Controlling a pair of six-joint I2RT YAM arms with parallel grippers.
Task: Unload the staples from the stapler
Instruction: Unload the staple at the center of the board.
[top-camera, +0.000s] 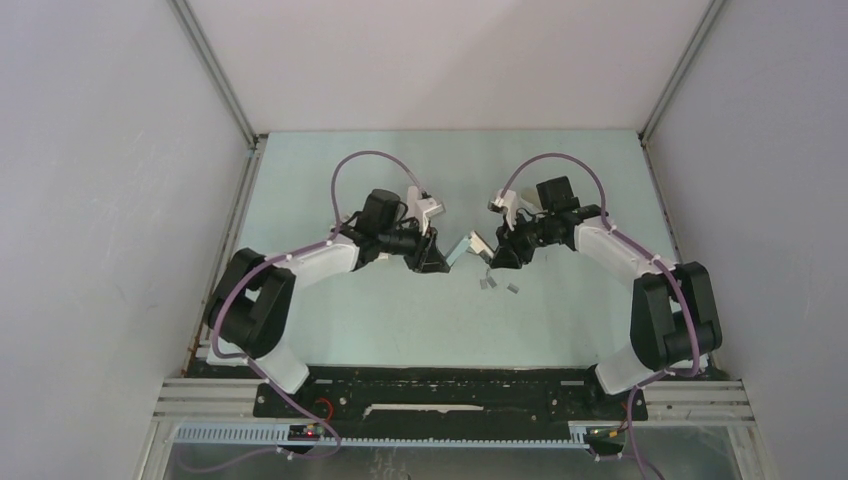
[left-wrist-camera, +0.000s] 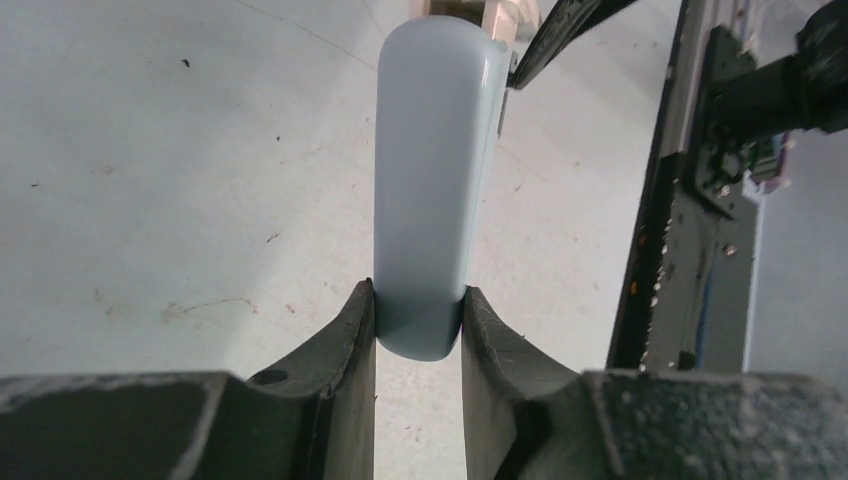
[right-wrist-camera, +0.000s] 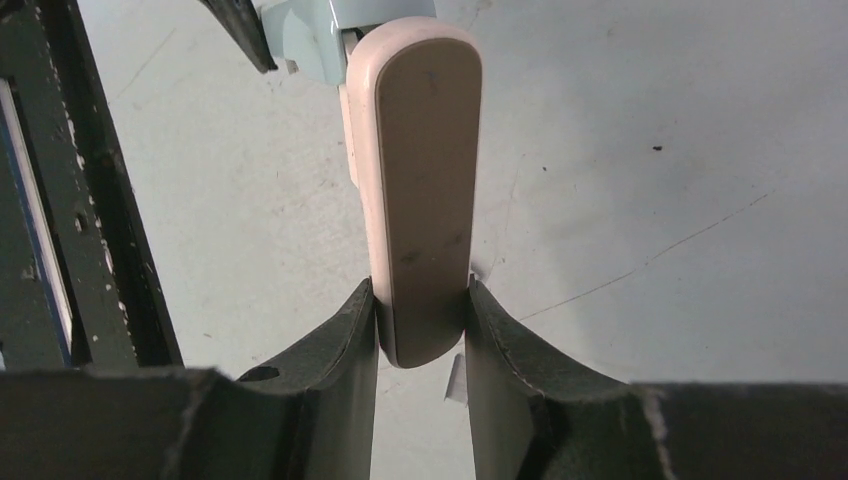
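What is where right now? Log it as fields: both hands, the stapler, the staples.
left hand: shut on the pale blue half of the stapler
right hand: shut on its beige half
stapler: held between both hands, the two halves meeting in the middle
staples: a few grey strips lying loose on the table, just on the near side of the right hand

A small stapler (top-camera: 468, 247) is seen swung open, one half pale blue-grey, the other beige, each half gripped at its rounded end. Tiny silvery-grey staples (top-camera: 487, 283) are scattered on the table (top-camera: 400, 320) just beside it, nearer the arm bases.
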